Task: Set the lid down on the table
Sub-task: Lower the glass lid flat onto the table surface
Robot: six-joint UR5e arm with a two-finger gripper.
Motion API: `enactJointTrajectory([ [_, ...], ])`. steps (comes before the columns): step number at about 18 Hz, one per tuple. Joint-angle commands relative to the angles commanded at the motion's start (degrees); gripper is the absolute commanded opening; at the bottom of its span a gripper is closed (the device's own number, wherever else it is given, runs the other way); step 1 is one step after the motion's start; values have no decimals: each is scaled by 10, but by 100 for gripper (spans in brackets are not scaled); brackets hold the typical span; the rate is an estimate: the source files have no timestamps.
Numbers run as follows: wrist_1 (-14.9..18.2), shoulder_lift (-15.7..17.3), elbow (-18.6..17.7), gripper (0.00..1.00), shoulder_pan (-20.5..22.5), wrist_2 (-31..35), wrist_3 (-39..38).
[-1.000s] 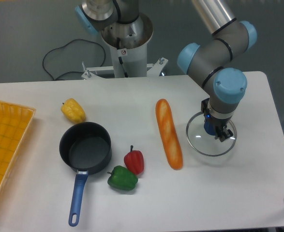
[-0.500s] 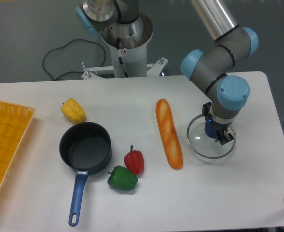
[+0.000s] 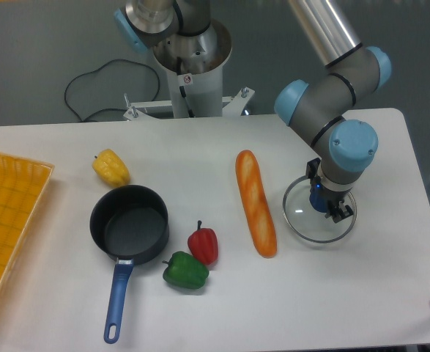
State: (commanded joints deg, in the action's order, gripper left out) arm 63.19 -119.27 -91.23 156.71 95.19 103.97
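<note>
Holding the lid (image 3: 311, 218), the gripper (image 3: 327, 208) sits at its centre knob; jaw gap can't be made out from this angle. Lid is held above the right side of the table (image 3: 222, 293), just right of the baguette (image 3: 255, 203). Saucepan (image 3: 129, 224) is well apart to the left, peppers near it.

No text can be read; only a small round red sign (image 3: 187, 79) stands on the robot base (image 3: 189, 55).
</note>
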Motion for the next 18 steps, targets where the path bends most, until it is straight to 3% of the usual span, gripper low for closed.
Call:
enactJointTrajectory([
  [9,-2,0,1,63,0,-19,0],
  [18,-31,-4,-2,63,-5,-18,1],
])
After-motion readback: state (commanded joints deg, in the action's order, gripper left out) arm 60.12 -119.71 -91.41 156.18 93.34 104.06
